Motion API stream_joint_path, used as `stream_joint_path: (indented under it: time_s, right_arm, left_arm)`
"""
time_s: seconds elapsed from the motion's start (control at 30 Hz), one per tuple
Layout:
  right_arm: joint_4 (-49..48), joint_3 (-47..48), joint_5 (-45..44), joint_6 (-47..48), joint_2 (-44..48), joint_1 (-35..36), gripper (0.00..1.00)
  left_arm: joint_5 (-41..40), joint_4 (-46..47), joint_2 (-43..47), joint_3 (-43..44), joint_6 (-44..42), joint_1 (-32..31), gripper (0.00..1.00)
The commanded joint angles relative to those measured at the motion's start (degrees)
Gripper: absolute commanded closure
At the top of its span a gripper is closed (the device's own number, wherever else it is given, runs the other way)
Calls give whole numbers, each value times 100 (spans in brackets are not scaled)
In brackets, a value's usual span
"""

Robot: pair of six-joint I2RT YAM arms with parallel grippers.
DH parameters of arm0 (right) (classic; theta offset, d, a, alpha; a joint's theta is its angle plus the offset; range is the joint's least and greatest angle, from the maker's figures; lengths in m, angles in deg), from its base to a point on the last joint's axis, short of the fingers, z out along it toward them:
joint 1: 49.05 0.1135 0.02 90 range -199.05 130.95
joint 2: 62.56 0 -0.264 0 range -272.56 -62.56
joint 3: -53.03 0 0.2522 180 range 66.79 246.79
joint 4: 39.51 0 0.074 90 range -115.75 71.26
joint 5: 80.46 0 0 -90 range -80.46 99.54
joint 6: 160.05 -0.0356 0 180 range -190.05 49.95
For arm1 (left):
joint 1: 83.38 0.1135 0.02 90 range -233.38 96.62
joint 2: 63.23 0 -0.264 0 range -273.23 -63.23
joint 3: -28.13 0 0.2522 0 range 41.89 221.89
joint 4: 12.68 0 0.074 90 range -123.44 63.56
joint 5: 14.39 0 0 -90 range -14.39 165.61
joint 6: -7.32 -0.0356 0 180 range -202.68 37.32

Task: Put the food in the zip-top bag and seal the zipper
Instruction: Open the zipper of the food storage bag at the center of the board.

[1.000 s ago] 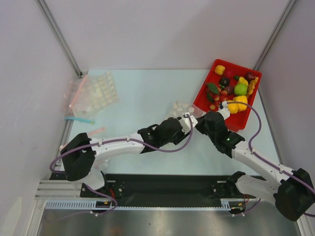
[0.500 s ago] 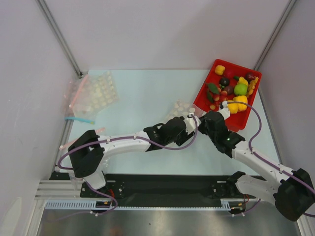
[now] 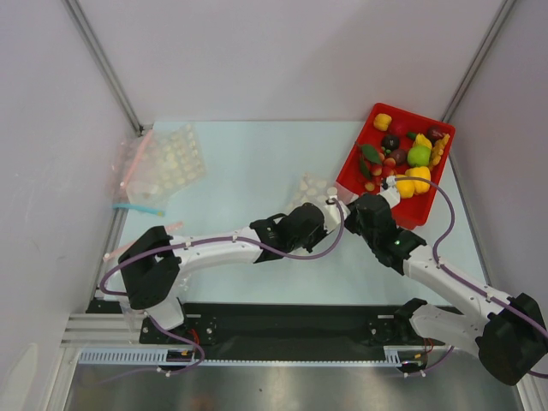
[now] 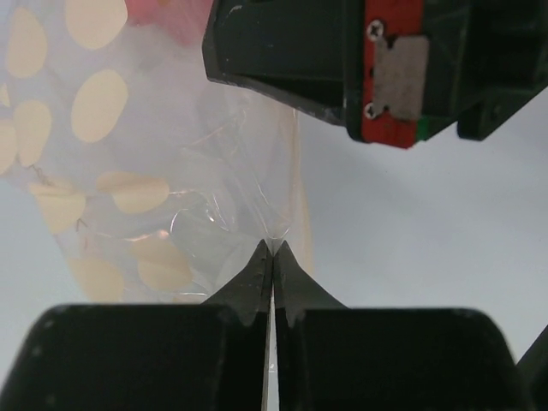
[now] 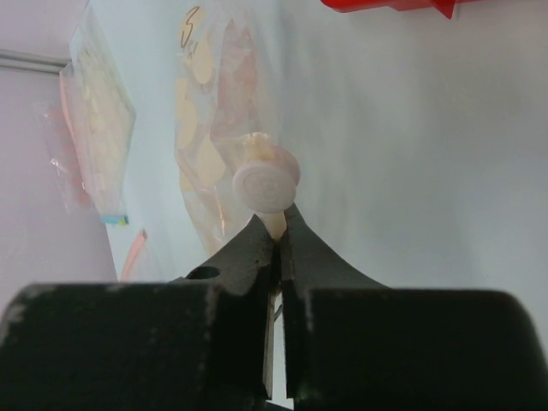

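One grip on one small pouch, that was the story, and the reason looked plain: a limp bag needs holding if its mouth is to be worked open. Out on the table (image 3: pixel 248 163) the red tray (image 3: pixel 360 141) sat at the far right with all the food (image 3: pixel 409 158) heaped inside it, none of it bagged. The zip-top bag (image 3: pixel 312 187) was held up off the table just beside the tray's left corner, right ahead of both arms. The left claw (image 4: pixel 272 257) had its tips pressed together with a fold of clear, crinkled film nipped between them, so it had the bag by its near edge. The right claw (image 5: pixel 274 244) was closed too, pinching the stem of a small cream round-capped piece (image 5: pixel 267 181); whether that was food I could not tell. By my reading the bag's long axis ran from the claws away toward the far left of the table, its gripped edge facing the arms. That edge was probably the mouth, though the zipper could not be picked out from the film in any view.
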Motion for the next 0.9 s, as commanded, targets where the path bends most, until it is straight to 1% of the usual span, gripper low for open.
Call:
stream_joint_path:
  time_s: [0.0,0.07,0.1,0.2,0.23,0.27,0.3,0.33,0.37,0.47,0.5,0.53,0.57,0.6,0.63,0.73,0.8,0.87]
  right_arm:
    - [-224,115,2,31,119,-13,90]
    - [-267,80,-68,92,137,-13,78]
    - [-259,63,-121,101,180,-13,50]
    - [-460,-130,-271,381,355,-13,16]
    - [-618,-218,-123,548,426,-13,13]
    - [-1019,-297,-26,724,496,-13,11]
    - [-1189,-489,71,1134,567,-13,11]
    - [-1365,-587,177,1304,715,-22,11]
    - [-1706,-692,395,1480,786,-13,12]
    - [-2225,-1044,809,1955,1085,-13,15]
    - [-2384,-1123,967,2078,1147,-13,18]
    - [-2551,-1272,1343,2305,1217,-13,20]
    - [-2857,-1326,1529,2386,1235,-13,22]
    - [-2991,-1370,1696,2456,1235,-13,24]
    - [-3192,-1388,2098,2561,1105,-13,27]
    - [-3282,-1370,2304,2597,990,-13,29]
    - [-3396,-1379,2489,2615,954,-5,28]
    - [-3414,-1379,2489,2624,954,4,20]
  left_arm:
    - [-133,35,208,171,100,-10,100]
    - [-54,62,322,110,283,112,100]
    - [51,36,357,92,363,200,99]
    - [797,62,559,-39,811,648,100]
    - [1164,175,647,-101,899,762,100]
    - [1377,237,717,-240,996,868,100]
    - [1501,316,883,-311,1144,1017,100]
    - [1624,369,972,-373,1198,1070,100]
    - [1738,456,1051,-487,1294,1132,100]
    - [2054,719,1350,-689,1566,1237,100]
    - [2160,773,1385,-734,1646,1264,100]
    - [2292,843,1438,-769,1717,1299,100]
    - [2528,905,1456,-795,1830,1325,100]
    - [2591,923,1474,-804,1858,1334,100]
    - [2661,967,1517,-830,1945,1334,100]
    - [2636,967,1544,-857,1963,1352,100]
    - [2592,958,1570,-883,2024,1413,100]
    - [2461,897,1562,-892,2077,1457,100]
